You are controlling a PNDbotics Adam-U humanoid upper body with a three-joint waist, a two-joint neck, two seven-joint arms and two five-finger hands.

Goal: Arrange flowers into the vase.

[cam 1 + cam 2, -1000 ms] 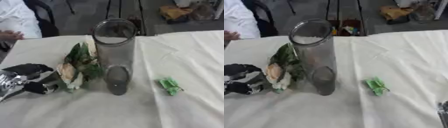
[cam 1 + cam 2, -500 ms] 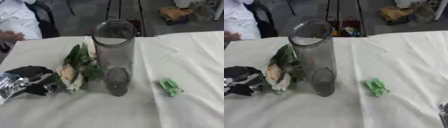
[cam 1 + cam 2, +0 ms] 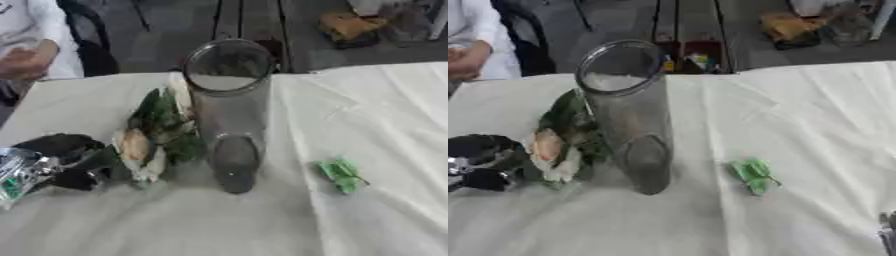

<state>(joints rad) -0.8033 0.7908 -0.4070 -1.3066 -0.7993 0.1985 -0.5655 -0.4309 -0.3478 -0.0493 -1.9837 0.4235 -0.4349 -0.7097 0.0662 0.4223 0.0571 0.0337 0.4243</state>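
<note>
You have a clear grey-tinted vase point(image 3: 229, 112), a peach-and-cream flower point(image 3: 136, 150) with dark green leaves, a bright green scrap point(image 3: 341, 175), a white desk cloth point(image 3: 376, 115), and your black-and-silver left hand point(image 3: 48, 165).

You have even, diffuse light over the whole scene — bright on the white-clothed surface point(image 3: 367, 100), dimmer on the floor beyond its far edge. Shadows are soft and short: a faint grey patch lies at the base of the vase point(image 3: 229, 115), and another under the flowers point(image 3: 156, 135). The cloth's creases show only as pale grey lines. You get a mild sheen on the metal of the left hand point(image 3: 39, 167), no hard glare elsewhere. Both views are soft throughout — edges of the glass rim, the petals and the small green piece point(image 3: 753, 175) all smear. The background is blurrier again.
</note>
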